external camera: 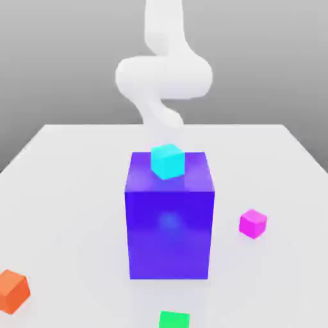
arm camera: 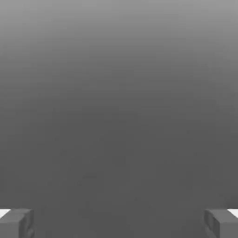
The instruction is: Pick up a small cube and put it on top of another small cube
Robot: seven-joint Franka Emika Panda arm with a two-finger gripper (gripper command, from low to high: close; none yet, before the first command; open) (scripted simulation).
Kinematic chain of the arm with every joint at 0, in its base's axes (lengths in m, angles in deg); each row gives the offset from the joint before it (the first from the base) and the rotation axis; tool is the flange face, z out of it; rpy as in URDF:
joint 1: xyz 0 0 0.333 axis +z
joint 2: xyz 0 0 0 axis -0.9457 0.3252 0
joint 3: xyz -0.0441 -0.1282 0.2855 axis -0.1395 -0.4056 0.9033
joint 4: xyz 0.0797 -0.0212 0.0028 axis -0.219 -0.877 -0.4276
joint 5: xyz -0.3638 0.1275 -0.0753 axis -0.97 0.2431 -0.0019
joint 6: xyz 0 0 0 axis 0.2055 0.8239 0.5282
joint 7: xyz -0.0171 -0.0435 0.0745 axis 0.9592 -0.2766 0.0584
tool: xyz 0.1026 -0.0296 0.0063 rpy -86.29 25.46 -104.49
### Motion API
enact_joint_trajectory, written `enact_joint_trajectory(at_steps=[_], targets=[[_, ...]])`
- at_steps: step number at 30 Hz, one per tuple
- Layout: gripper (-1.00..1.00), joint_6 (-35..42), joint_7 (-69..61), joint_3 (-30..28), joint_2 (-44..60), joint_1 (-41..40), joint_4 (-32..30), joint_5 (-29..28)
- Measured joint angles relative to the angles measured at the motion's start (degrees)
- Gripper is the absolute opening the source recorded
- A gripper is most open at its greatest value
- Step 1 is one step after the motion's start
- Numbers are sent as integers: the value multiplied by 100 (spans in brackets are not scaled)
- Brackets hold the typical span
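A: Start with the biggest thing. What do you see?

B: The white table [external camera: 77, 192], a pale flat surface running back to a grey backdrop. On it, near the middle, stands the big blue-purple block [external camera: 169, 224], upright and square to the exterior view. I'll place everything else by that block.

A: And the arm?

B: The white robot arm [external camera: 163, 77] rises behind the block, curling in a loop above its top before it leaves the upper edge of the exterior view.

A: The claw?

B: In the hand view the gripper [arm camera: 119, 223] has its two grey fingertips [arm camera: 16, 224] at opposite sides, spread wide apart with nothing between them. Beyond them is plain grey.

A: Now the small pieces.

B: A small cyan cube [external camera: 168, 161] sits on top of the block, near the middle of it, turned a little so a corner faces the camera. A small orange cube [external camera: 13, 291] lies on the table well apart from the block, toward the exterior view's left and nearer the camera. A small green cube [external camera: 174, 319] lies in front of the block, cut by the lower edge.

A: And the one the task concerns?

B: The small magenta-pink cube [external camera: 253, 223] rests on the table near the block, on the exterior view's right, apart from it and touching nothing else.
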Motion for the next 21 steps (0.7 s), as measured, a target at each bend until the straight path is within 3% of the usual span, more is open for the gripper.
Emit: enact_joint_trajectory(at_steps=[13,21], targets=[[0,-1703,-372,844,2035,1525,-1942,754],[0,-2759,-284,1627,3259,2293,-3123,815]])
